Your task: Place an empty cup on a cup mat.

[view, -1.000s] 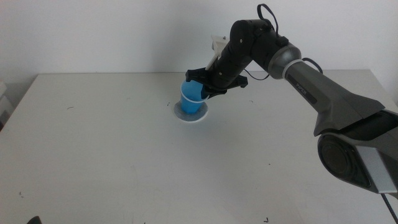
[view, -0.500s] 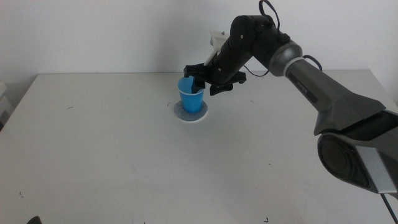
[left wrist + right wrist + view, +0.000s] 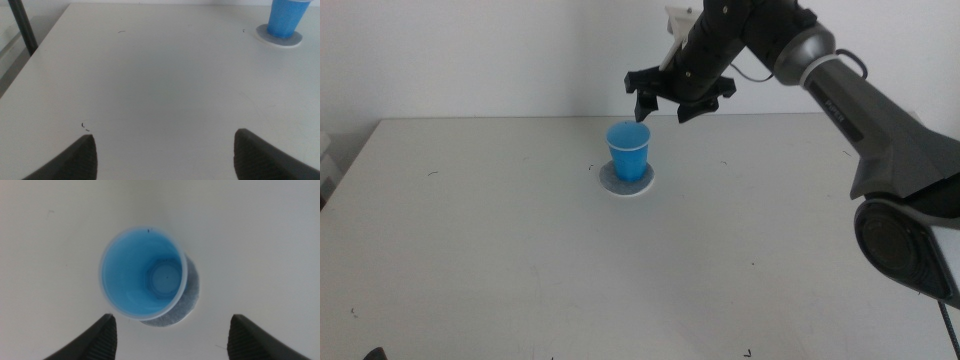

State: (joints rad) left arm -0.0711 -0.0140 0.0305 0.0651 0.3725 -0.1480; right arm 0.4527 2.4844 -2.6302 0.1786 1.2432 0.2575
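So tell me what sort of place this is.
Probably a robot test bench: a bare white table against a blank wall, holding only a blue disposable cup on a grey round mat, right gripper open above.

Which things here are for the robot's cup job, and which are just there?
For the job:
- the cup, standing upright on the mat
- the cup mat
- the right hand, open, above the cup

Just there:
- the table
- the left hand, open, waiting low over the table, away from the cup
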